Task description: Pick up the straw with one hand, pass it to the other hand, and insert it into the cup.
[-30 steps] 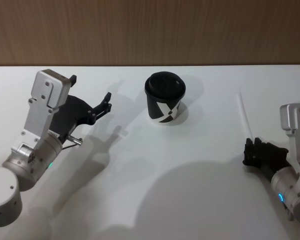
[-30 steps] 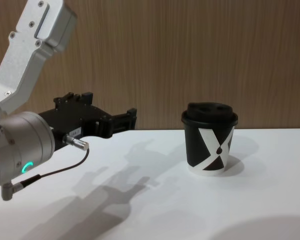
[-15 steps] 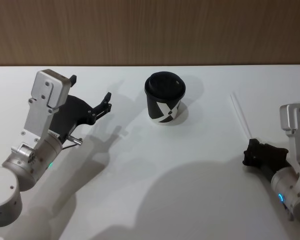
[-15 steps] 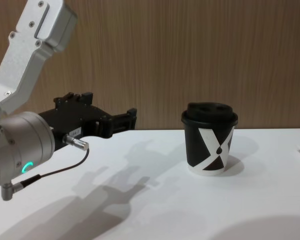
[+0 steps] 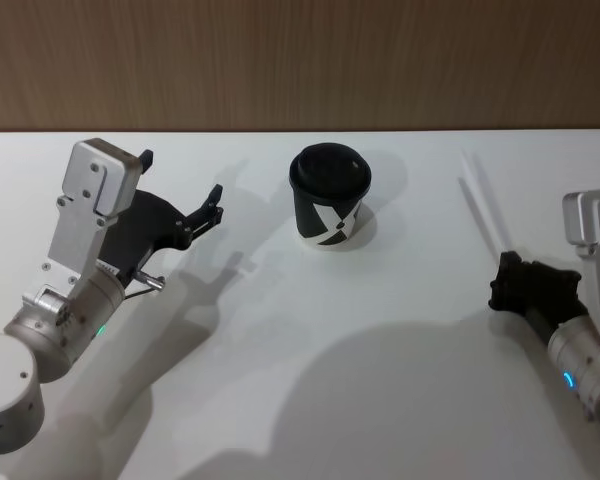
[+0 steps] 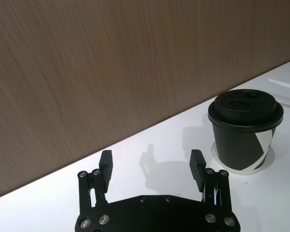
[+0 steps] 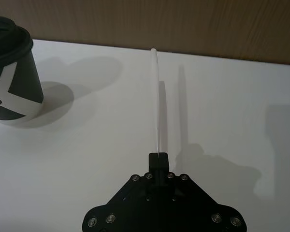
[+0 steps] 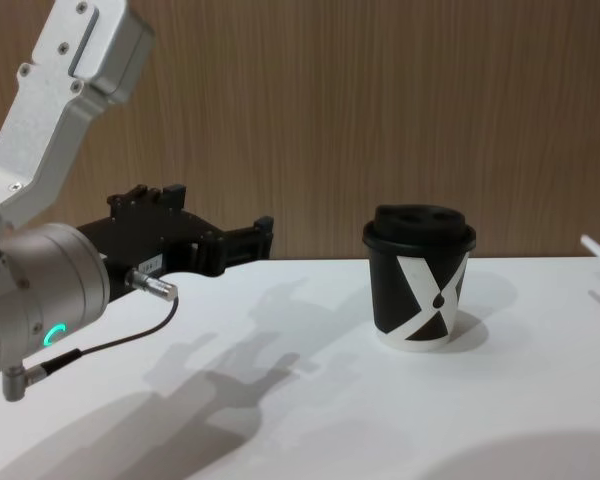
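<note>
Holding the straw [image 5: 483, 222] right now is the right gripper [image 5: 502, 280], parked over the white table [image 5: 420, 300] at roughly 4 o'clock from the cup [image 5: 330, 195] in the head view. In the right wrist view its fingers are pinched fully together on one end of the straw [image 7: 157, 96], right at the tip of the gripper [image 7: 158, 157]. From that pinch the straw runs out toward about 11 o'clock in the head view, angled up and away. It looks lifted off the table, since its shadow lies apart from it. In the chest view the free end of the straw [image 8: 598, 249] pokes in at the 3 o'clock edge, above the tabletop and well apart from the cup [image 8: 420, 280].

The cup is upright with its black domed lid on, sitting at about 12 o'clock on the table, near the wood-panel wall [image 5: 300, 60]. The right wrist view catches the cup [image 7: 9, 72] off to the side, well clear of the straw.

The left gripper [image 5: 180, 177] hovers at around 9 o'clock from the cup, fingers spread wide with nothing between them. The left wrist view shows the same gripper [image 6: 151, 162] aimed at the wall, with the cup [image 6: 245, 130] off to one side of it. Chest view has that gripper [image 8: 220, 210] above the table, pointing toward the cup and well short of it.
</note>
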